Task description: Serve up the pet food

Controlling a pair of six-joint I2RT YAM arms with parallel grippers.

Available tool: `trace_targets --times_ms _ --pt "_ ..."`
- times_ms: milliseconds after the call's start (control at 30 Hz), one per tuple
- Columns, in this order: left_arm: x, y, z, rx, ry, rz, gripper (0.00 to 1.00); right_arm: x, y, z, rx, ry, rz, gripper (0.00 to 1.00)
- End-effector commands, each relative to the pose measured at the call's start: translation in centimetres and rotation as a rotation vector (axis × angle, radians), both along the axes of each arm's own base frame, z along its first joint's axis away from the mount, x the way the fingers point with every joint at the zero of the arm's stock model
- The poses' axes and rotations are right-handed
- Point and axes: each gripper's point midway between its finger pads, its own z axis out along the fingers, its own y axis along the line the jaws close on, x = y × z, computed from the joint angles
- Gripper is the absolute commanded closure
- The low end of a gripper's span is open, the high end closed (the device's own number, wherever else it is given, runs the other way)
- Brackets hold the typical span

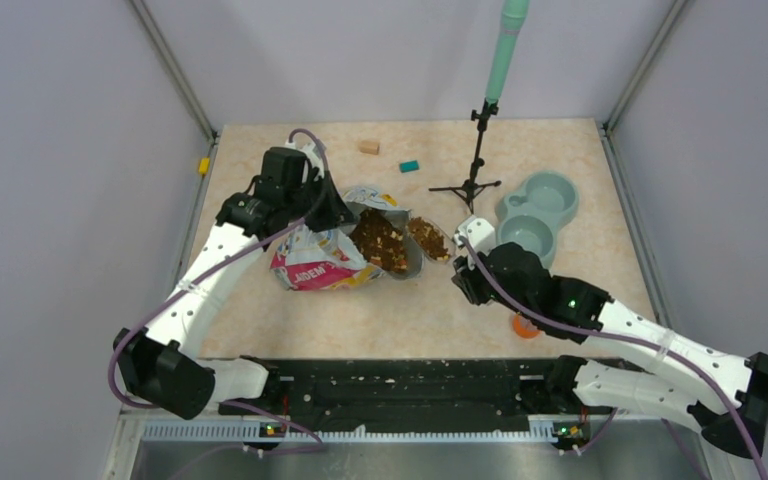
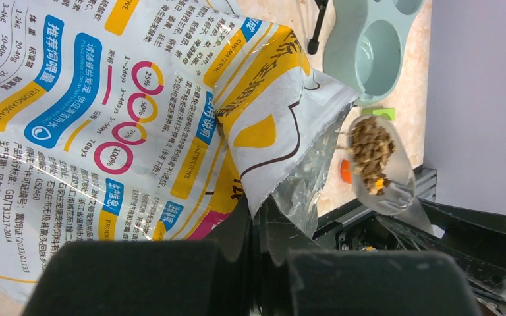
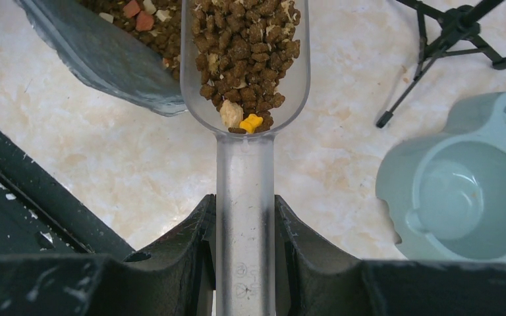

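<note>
Right gripper [image 3: 245, 227]: jaws part-way closed, clamped on the flat handle of a clear plastic scoop [image 3: 245, 125], one finger on each side.
- Scoop's long axis runs left to right across the middle of the tabletop [image 1: 400, 310]. Handle end is at the gripper and bowl end points left, at the mouth of the bag [image 1: 322, 262].
- Pet food [image 3: 244, 46]: brown kibble heaped in the scoop's bowl, with one pale and one yellow piece at the handle end. More fills the bag's open mouth just beside it, with a few reddish bits mixed in. The scoop is held level and its rim is close against the silver lip of the bag.

Left gripper [image 2: 253, 253]: fully closed, pinching the bag's upper edge by the mouth. The bag lies on its side left of centre, mouth facing right, printed back uppermost.

Near edge: black rail with both arm bases. A small orange thing [image 1: 526, 327] is half hidden under the right arm.

Right side, beyond the scoop: a grey-green double bowl [image 1: 538, 213], apart from the scoop. Between the bowl and the bag stands a black tripod [image 1: 472, 185] carrying a mint-green pole.

Far edge: a tan block [image 1: 368, 147] and a teal block [image 1: 409, 166], near each other. A yellow bit [image 1: 203, 165] sits on the left edge.

Surface is beige and marbled, inside a metal frame. Walls are plain pale grey.
</note>
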Motion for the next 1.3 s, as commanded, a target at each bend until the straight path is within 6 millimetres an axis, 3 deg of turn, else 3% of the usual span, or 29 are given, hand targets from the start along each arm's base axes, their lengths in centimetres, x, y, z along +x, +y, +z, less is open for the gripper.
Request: trace_targets --times_ms 0,400,600,1000,1267 --pt "2.5 -0.3 3.9 -0.071 -0.174 0.017 1.00 1.2 -0.9 5.1 0.090 -0.092 -0.102 1.00" --pt "3.3 -0.3 4.2 -0.076 -0.185 -0.012 1.00 2.1 -4.6 6.6 0.073 -0.109 -0.239 1.00" --pt "3.5 -0.4 4.6 -0.077 -0.192 -0.041 1.00 3.2 -7.3 5.7 0.046 -0.076 -0.339 1.00" --pt "3.8 -0.5 4.9 -0.087 -0.193 -0.074 1.00 5.2 -10.8 3.6 0.053 -0.014 -0.528 1.00" --pt "3.9 -0.8 4.6 -0.106 -0.183 -0.092 1.00 7.9 -14.9 1.7 0.036 0.069 -0.667 1.00"
